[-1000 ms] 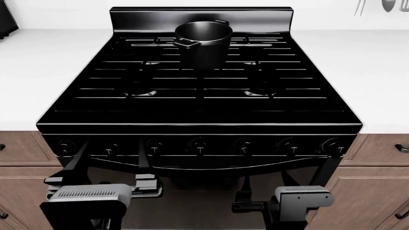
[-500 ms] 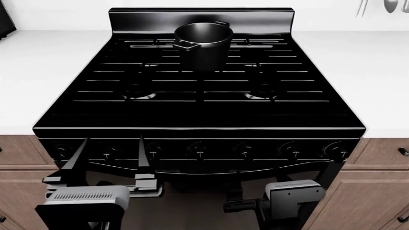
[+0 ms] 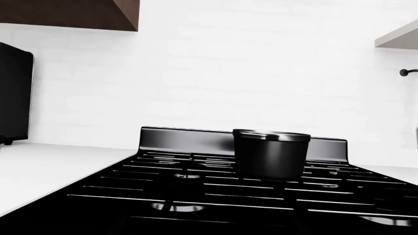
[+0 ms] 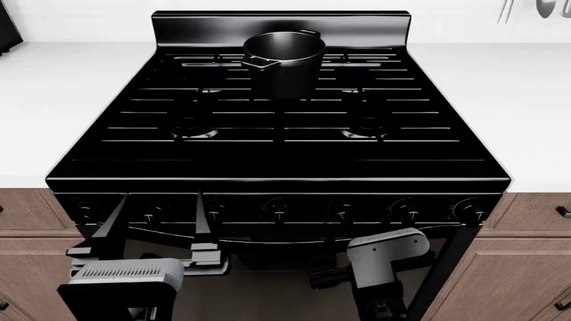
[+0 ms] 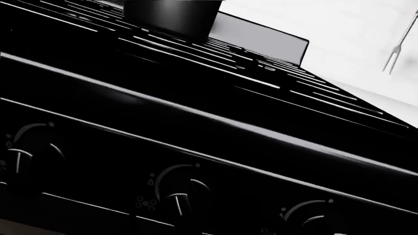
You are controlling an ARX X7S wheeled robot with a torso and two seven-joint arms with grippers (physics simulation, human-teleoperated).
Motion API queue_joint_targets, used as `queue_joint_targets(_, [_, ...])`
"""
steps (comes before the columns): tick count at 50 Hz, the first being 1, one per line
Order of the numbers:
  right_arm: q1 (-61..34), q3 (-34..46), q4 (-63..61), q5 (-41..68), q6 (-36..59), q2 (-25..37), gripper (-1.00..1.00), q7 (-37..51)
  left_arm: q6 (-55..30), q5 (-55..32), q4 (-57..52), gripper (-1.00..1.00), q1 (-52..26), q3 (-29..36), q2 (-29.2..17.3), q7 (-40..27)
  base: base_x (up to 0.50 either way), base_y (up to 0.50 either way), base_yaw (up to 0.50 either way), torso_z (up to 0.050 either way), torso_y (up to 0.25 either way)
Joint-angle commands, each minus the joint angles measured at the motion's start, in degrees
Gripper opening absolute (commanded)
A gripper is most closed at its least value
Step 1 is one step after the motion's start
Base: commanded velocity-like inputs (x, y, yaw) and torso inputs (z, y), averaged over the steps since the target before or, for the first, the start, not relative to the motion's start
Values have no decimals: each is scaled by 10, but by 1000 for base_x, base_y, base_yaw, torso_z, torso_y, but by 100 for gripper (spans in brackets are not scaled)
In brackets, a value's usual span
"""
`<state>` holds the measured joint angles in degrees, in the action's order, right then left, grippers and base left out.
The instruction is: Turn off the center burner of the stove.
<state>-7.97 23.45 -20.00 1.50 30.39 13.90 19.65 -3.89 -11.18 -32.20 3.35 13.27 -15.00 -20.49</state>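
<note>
The glossy black stove fills the head view, with seven small knobs along its front panel; the middle knob has its pointer down. A black pot stands at the back centre of the grates. My left gripper is open and empty in front of the left knobs, fingers pointing up. My right gripper is low in front of the oven door, right of centre, jaws apart and empty. The right wrist view shows three knobs close up, one at its middle. No flame shows.
White counters flank the stove, and brown cabinets stand below them. A black appliance stands on the left counter. Utensils hang on the wall at the right. The pot also shows in the left wrist view.
My right gripper has moved left and up toward the knob panel and has turned. My left gripper has barely moved. The head view shifted slightly at first.
</note>
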Motion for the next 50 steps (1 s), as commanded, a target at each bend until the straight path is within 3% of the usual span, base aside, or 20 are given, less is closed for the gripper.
queue_joint_targets(1, [-20,10,20,-11,33,4,100,5,6,-4,3,100,3,2,-5,-4,0,0,0,0,0])
queue_joint_targets(42, [-94,50,93,-9,35,11,100,-35,18,-9,32,100,-8,16,-12,-14,0,0,0,0,0])
queue_joint_targets(43, [-94,50,93,-9,35,11,-100,-35,18,-9,32,100,-8,16,-12,-15,0,0,0,0,0])
queue_joint_targets(50, [-89,49,90,-7,36,12,-100,-30,19,-11,28,100,-5,16,-16,-17,0,0,0,0,0])
